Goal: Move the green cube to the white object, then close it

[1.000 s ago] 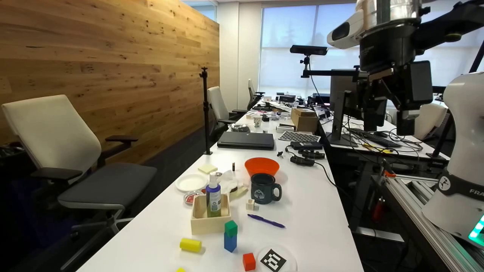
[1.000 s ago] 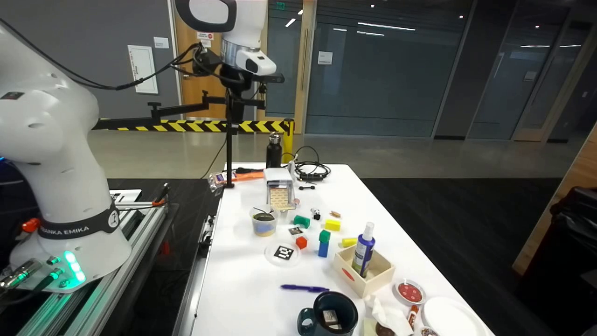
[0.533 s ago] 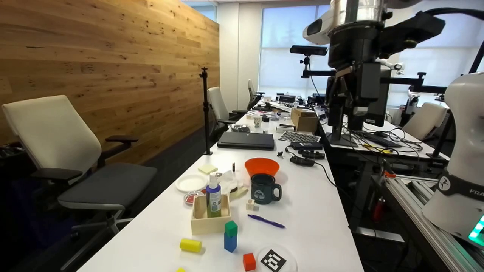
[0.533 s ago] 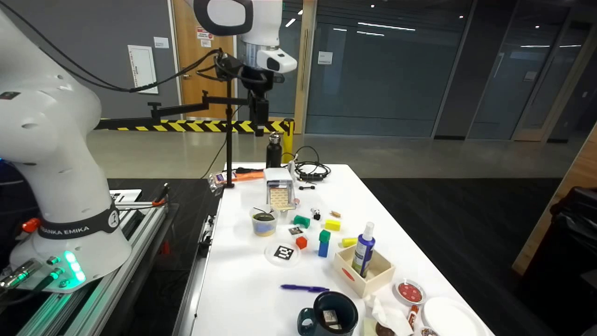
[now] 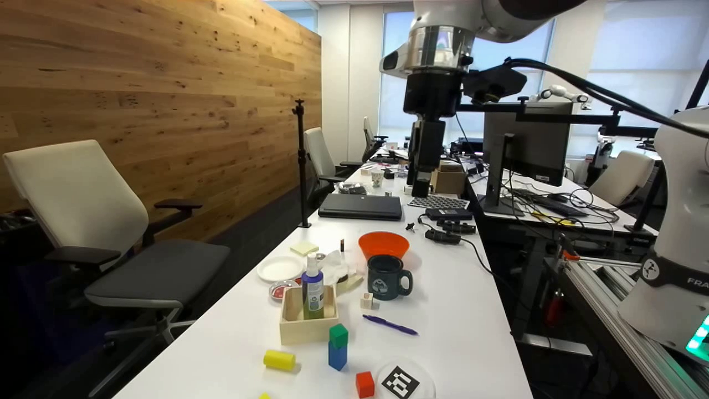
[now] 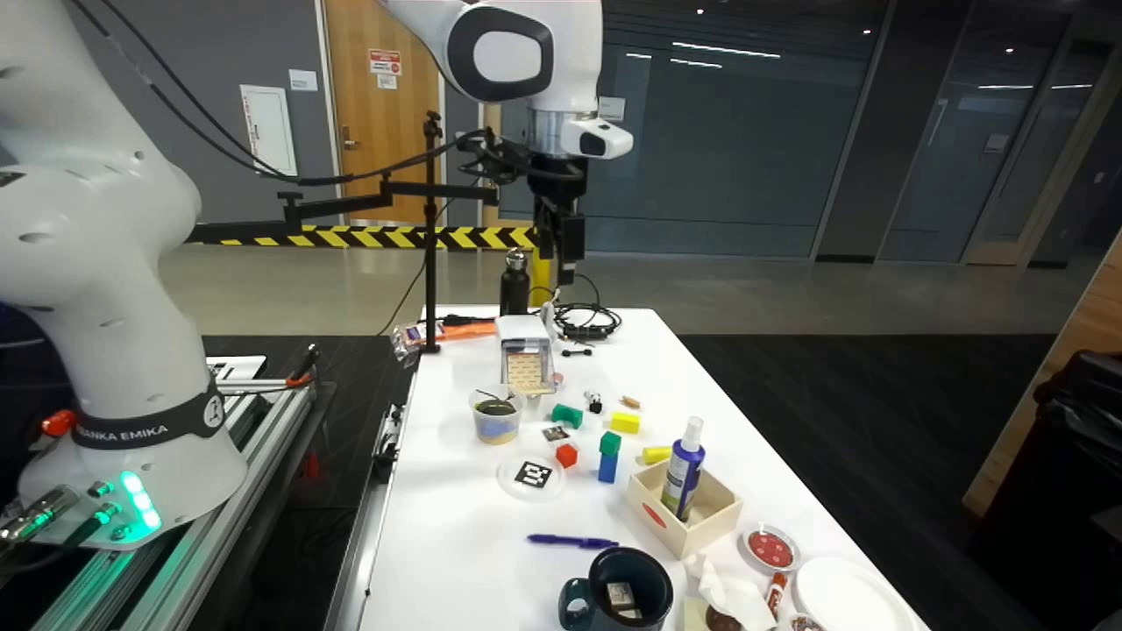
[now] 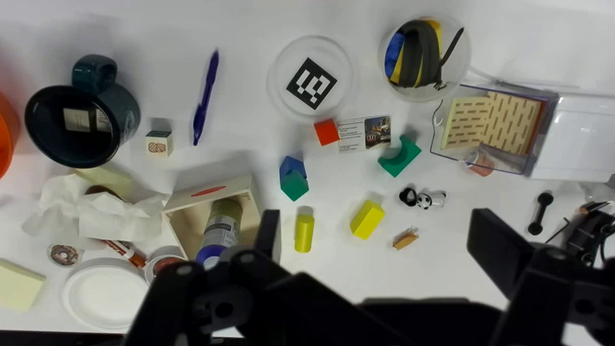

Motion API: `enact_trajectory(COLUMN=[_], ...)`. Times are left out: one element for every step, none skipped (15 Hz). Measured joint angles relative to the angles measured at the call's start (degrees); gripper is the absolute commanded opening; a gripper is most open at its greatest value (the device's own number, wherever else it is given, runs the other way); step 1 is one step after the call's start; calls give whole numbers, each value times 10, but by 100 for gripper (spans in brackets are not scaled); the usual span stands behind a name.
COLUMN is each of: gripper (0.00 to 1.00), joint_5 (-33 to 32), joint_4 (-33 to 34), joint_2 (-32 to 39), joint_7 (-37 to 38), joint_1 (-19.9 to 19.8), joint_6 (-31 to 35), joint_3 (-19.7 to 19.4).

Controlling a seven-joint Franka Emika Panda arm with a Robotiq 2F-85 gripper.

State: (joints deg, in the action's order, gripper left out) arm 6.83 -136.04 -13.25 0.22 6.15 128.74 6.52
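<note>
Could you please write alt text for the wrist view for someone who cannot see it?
The open pincer hangs over a cluttered white table, where a green cube sits on a blue block near the picture's centre. A dark mug stands at left, a white-and-clear container at right.

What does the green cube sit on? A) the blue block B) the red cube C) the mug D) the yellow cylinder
A: in both exterior views the green cube is stacked on top of the blue block.
</note>
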Motion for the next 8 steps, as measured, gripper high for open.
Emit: enact_trajectory(gripper=[100,100,100,100,100,100,100,100], joint_5=[0,0,0,0,0,0,1,1], joint_4=[10,16,19,20,20,19,19,20], joint_2=[12,18,21,21,21,21,24,30], joint_7=[0,1,1,1,1,3,8,16], joint_1=[-1,-1,-1,-1,0,0,0,-1], joint_6=[2,2,2,2,2,2,12,30], joint_3=[0,0,0,0,0,0,0,0])
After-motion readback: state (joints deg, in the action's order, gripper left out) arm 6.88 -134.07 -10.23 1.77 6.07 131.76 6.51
